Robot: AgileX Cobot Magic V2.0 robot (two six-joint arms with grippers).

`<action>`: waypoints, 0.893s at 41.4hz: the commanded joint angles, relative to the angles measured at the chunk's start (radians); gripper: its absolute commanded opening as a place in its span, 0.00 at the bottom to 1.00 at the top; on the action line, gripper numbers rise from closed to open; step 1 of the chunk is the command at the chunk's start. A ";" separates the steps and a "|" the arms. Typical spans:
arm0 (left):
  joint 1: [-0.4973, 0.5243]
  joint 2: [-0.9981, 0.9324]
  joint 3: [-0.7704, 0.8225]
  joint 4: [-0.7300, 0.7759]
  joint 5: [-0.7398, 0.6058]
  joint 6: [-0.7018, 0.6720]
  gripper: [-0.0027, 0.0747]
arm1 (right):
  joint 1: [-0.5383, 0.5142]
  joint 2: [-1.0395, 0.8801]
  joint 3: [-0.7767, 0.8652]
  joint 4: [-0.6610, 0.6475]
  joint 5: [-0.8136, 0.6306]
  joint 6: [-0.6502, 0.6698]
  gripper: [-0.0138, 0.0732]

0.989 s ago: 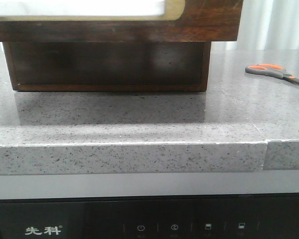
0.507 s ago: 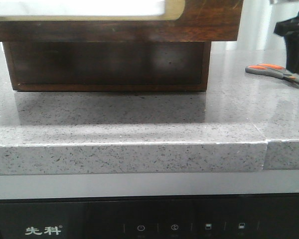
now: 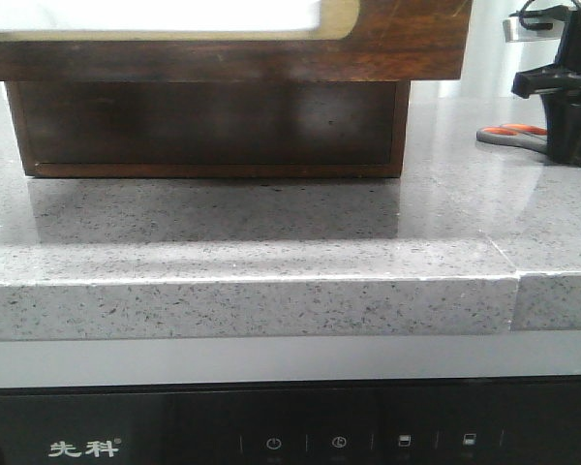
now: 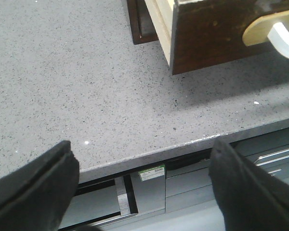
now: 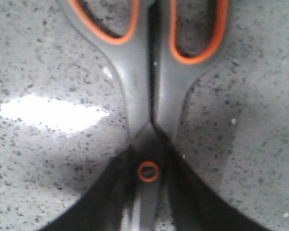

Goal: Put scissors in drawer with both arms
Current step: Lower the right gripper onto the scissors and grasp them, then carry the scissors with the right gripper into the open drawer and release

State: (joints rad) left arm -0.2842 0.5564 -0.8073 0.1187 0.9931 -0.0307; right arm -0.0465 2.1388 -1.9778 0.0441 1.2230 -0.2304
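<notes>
The left gripper (image 4: pixel 144 183) hung spread and empty at the counter's near edge, left of the drawer (image 3: pixel 407 44), whose white panel and top were cut off in the front view. On the granite counter (image 3: pixel 271 232) far right lay the scissors (image 3: pixel 508 132), closed and flat. The right gripper (image 5: pixel 147 211) straddled them at the pivot; whether its fingers had clamped was unclear. They looked light, stiff and slippery; the pivot seemed the best hold. The blades were hidden.
</notes>
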 commanded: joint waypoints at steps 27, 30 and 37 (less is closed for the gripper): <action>-0.008 0.005 -0.030 -0.003 -0.069 -0.009 0.74 | 0.000 -0.315 -0.027 0.015 0.014 -0.010 0.20; -0.008 0.005 -0.030 -0.003 -0.069 -0.009 0.74 | 0.001 -0.386 -0.027 0.023 0.014 -0.011 0.20; -0.008 0.005 -0.030 -0.003 -0.071 -0.009 0.74 | 0.018 -0.543 -0.027 0.042 0.014 -0.016 0.20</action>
State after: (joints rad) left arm -0.2842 0.5564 -0.8073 0.1178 0.9931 -0.0307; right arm -0.0392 1.7119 -1.9757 0.0706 1.2549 -0.2327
